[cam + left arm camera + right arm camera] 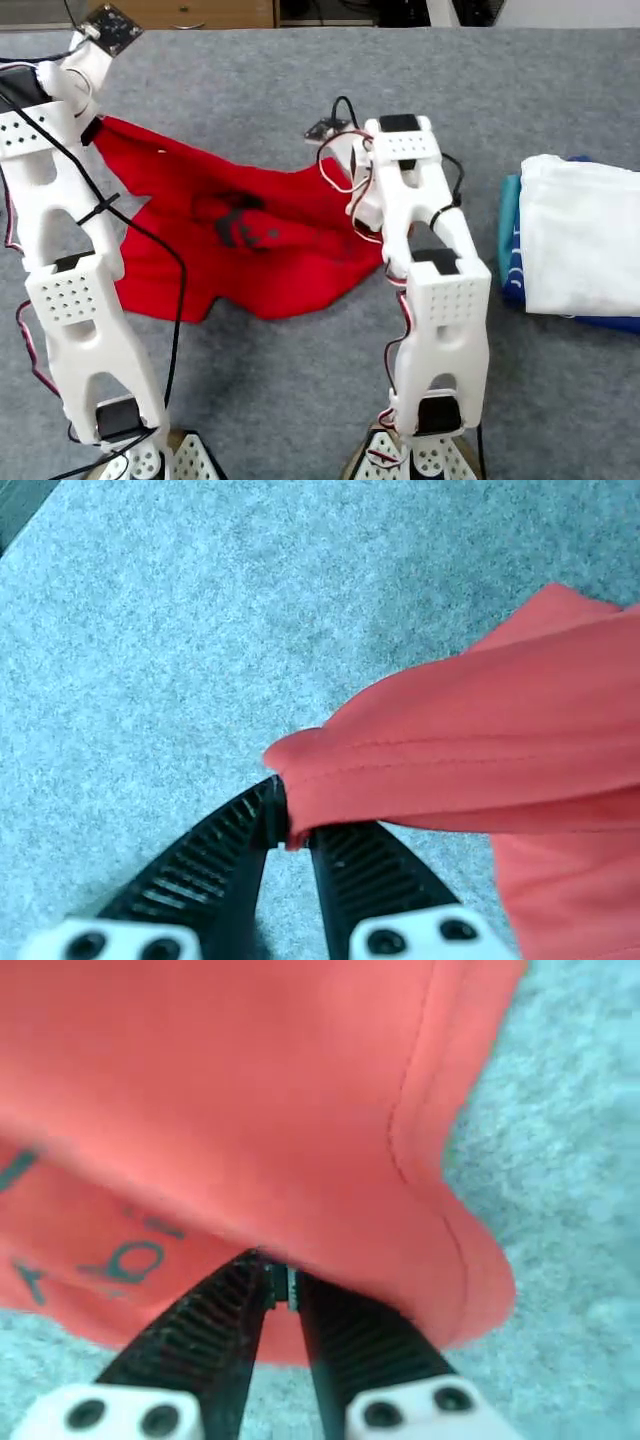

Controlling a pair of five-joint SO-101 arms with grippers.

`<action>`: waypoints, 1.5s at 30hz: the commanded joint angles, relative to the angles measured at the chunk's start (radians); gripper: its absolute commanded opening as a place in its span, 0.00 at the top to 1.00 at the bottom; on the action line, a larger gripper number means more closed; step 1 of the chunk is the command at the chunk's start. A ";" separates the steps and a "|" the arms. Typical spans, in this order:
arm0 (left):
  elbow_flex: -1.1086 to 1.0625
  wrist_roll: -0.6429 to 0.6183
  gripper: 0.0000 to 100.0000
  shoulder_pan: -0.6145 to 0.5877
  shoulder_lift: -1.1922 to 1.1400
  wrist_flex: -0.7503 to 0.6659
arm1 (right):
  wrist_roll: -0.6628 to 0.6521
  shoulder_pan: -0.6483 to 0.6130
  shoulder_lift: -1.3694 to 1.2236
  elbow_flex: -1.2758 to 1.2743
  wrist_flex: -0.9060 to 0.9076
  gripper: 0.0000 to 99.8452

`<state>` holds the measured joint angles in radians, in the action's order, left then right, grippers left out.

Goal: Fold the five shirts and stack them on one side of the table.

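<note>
A red shirt (240, 245) with a dark print lies spread and rumpled on the grey table between the two arms. At the shirt's far left corner, my left gripper (288, 825) is shut on a hemmed edge of the red shirt (480, 750). My right gripper (280, 1285) is shut on the red shirt (250, 1110) at its right side, with cloth draped over the fingertips. In the high view the left gripper (92, 125) is at the back left and the right gripper (358, 190) sits at the shirt's right edge.
A stack of folded shirts lies at the table's right edge, a white one (585, 235) on top of blue (515, 270) and teal (507, 215) ones. Grey table cloth (300, 390) shows in front of the red shirt. A wooden cabinet (200, 12) stands behind.
</note>
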<state>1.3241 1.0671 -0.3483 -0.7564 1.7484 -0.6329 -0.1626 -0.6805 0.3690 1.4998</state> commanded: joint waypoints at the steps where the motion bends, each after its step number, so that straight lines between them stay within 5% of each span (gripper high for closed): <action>1: -0.028 -0.015 0.98 -0.006 0.068 0.008 | 0.011 -0.012 0.133 0.053 0.011 0.98; 13: -0.115 -0.060 0.98 -0.003 0.068 0.008 | 0.219 -0.025 0.197 0.166 -0.115 0.75; 28: -0.117 -0.094 0.98 -0.005 0.067 0.008 | 0.285 -0.122 -0.360 0.702 -0.180 0.75; 36: -0.118 -0.149 0.98 -0.005 0.067 0.008 | 0.278 -0.150 -0.587 1.023 -0.072 0.75; 45: -0.118 -0.149 0.98 -0.005 0.067 0.008 | 0.261 -0.156 -0.661 1.096 -0.037 0.79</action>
<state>1.2075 0.9260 -0.3483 -0.7564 1.7484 -0.3567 -0.2977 -1.3418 1.4277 1.4538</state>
